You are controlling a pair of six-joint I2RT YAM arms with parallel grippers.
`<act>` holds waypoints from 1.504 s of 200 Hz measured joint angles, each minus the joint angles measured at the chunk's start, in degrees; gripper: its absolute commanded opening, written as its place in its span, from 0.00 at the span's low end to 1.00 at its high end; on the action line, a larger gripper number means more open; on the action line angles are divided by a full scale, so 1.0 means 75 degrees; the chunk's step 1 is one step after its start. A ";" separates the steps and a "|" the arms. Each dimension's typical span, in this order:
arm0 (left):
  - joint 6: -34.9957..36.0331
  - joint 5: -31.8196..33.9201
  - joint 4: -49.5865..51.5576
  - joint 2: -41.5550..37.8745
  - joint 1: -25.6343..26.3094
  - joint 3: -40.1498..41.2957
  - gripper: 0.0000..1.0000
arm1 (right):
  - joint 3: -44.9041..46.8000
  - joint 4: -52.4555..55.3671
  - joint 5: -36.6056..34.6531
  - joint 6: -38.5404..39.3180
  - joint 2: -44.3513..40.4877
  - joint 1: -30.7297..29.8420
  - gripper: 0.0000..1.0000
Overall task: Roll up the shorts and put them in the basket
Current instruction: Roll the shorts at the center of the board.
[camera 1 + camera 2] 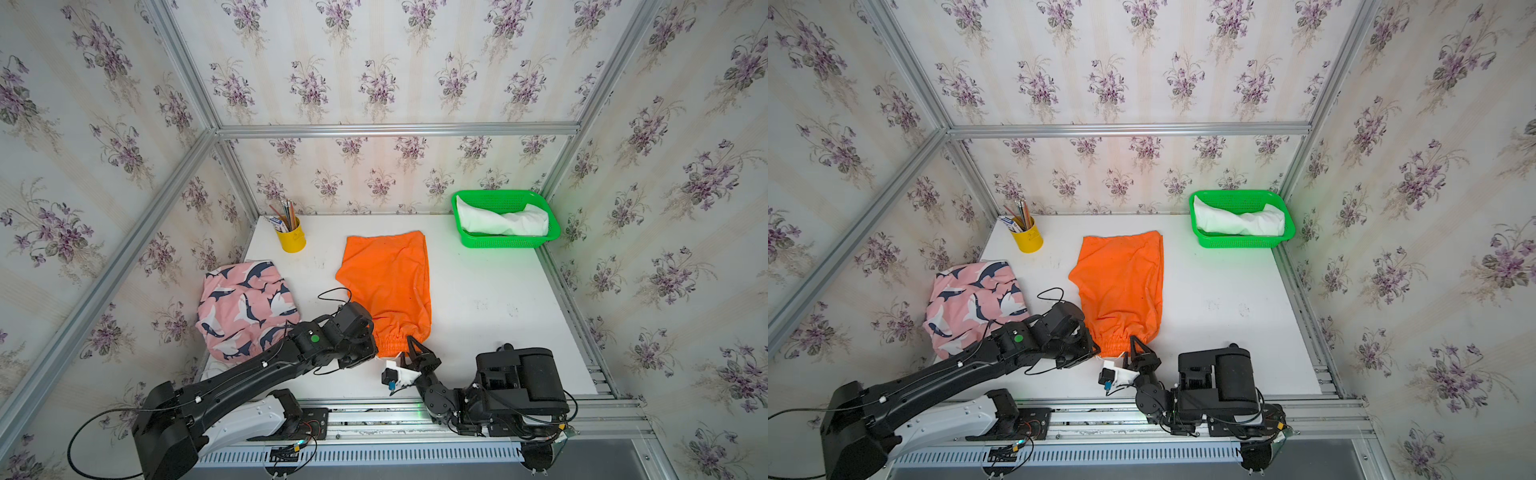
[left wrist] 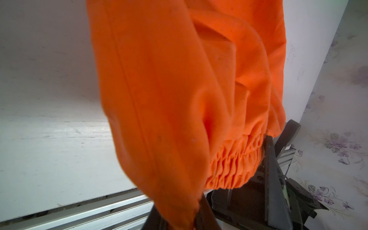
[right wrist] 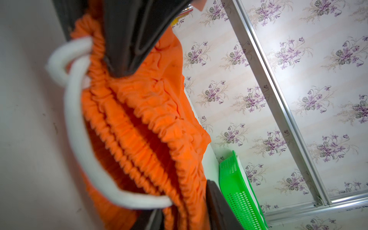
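Well to the left of the left gripper (image 2: pixel 179 220): the pink shark-print shorts (image 1: pixel 245 307), crumpled in a heap on the white table (image 1: pixel 498 316), apart from every finger; beyond that heap, near the back wall, a yellow cup (image 1: pixel 293 243) full of pencils (image 1: pixel 286 210), far from both grippers; left gripper closed on the left end of the gathered waistband (image 1: pixel 395 343) of the orange shorts (image 1: pixel 386 282); in the left wrist view, orange cloth pinched between the two dark fingers (image 2: pixel 209 217); away from the fingertips of both grippers, toward the back wall: the rest of the orange shorts, spread flat in the middle of the table; right gripper (image 3: pixel 164 127) at the right end of the same waistband; jaws apart, the elastic band lying between them, one finger (image 3: pixel 123 39) touching the cloth; a firm grip not possible to confirm; just beside the right fingers, a white drawstring (image 3: pixel 79 129) looping out of the waistband. Far beyond the right fingers, in the back right corner: a green basket (image 1: pixel 505 242), and inside it the white shorts (image 1: pixel 503 222), bundled, well apart from both grippers.
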State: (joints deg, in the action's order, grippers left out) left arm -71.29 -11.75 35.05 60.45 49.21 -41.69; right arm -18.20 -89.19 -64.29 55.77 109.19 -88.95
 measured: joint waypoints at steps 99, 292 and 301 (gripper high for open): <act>0.0058 0.0032 0.0102 -0.0160 -0.0009 -0.0265 0.19 | -0.0073 0.0396 -0.0038 -0.0472 -0.0058 -0.0090 0.37; 0.0175 0.0198 -0.0052 -0.0367 -0.0009 -0.0055 0.18 | -0.1154 0.6324 -0.0093 -0.4162 -0.2352 -0.0647 0.49; 0.0187 0.0195 -0.0061 -0.0312 -0.0009 -0.0055 0.18 | -0.1157 0.6455 -0.0076 -0.4229 -0.2396 -0.0647 0.49</act>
State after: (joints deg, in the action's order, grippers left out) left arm -69.89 -10.28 34.59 58.11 49.15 -42.11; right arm -26.87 -40.77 -64.86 24.05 91.22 -93.80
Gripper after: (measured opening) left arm 0.185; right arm 0.486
